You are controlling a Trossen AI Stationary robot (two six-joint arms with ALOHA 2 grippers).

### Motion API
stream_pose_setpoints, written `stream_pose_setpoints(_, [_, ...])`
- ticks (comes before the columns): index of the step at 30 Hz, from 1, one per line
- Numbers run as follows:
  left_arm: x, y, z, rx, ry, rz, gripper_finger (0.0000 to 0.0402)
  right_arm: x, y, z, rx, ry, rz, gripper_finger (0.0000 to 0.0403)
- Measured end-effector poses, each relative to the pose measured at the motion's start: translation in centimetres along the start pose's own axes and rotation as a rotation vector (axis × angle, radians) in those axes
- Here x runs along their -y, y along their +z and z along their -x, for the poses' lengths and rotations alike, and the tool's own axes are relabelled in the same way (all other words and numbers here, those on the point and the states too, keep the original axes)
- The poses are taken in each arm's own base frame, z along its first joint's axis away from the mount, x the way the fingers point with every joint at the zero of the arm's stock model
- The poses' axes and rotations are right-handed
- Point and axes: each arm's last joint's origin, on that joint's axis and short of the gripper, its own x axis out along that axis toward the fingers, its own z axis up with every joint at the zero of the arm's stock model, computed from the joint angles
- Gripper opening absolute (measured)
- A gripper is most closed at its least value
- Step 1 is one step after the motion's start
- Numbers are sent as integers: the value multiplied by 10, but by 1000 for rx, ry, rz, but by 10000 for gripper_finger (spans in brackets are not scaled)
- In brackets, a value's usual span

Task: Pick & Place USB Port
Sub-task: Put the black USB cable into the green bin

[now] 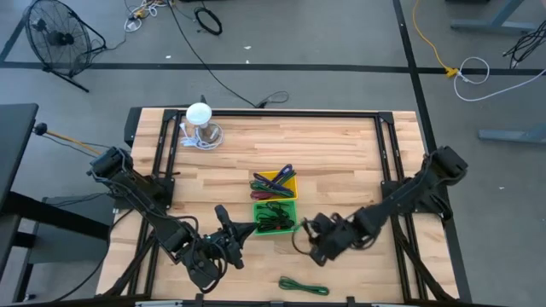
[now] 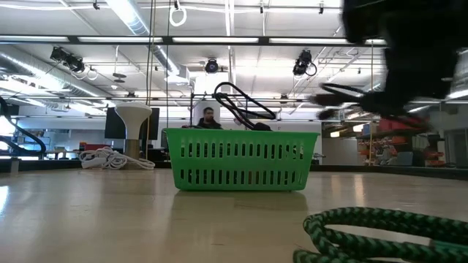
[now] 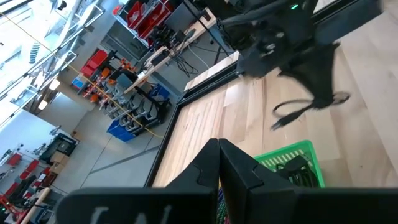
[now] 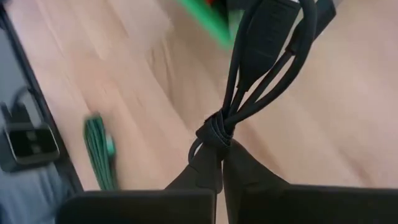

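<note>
My right gripper (image 1: pixel 310 233) hovers just right of the green basket (image 1: pixel 275 215), shut on a bundled black USB cable (image 4: pixel 267 43). The left wrist view shows that cable (image 3: pixel 308 106) dangling under the right gripper. My left gripper (image 1: pixel 246 228) is shut with nothing between its fingers and stands left of the green basket, pointing toward it. The green basket holds dark cables. A yellow basket (image 1: pixel 277 182) with more cables sits right behind it. A coiled green cable (image 1: pixel 304 286) lies on the table near the front edge. My right gripper pinches the black cable bundle at its tied knot (image 4: pixel 214 137) between the two fingers, coming from above at a slant. The bundle's loops reach out past the fingers. The cable hangs clear of the table, its loose plug end (image 3: pixel 278 123) trailing below.
A white round-topped object (image 1: pixel 200 118) with a white cord stands at the table's far left. Black rails (image 1: pixel 388 153) run along both sides of the table. Bare wood lies between the baskets and the right rail.
</note>
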Motion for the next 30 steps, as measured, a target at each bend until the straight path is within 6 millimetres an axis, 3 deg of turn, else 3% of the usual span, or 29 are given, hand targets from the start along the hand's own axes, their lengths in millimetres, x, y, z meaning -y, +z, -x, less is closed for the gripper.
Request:
stream_pose_setpoints(9, [0,0,0,0,0,0,12,10,56,-8,153,77,115,0])
stream_pose_setpoints(16, [0,0,0,0,0,0,12,25,86,-12,209,61,156,0])
stream_pose_setpoints(24, [0,0,0,0,-1,-1,12,32,92,-29,172,55,164,0])
stream_pose_setpoints(30, [0,0,0,-1,-1,-4,12,24,88,-45,148,143,175,0])
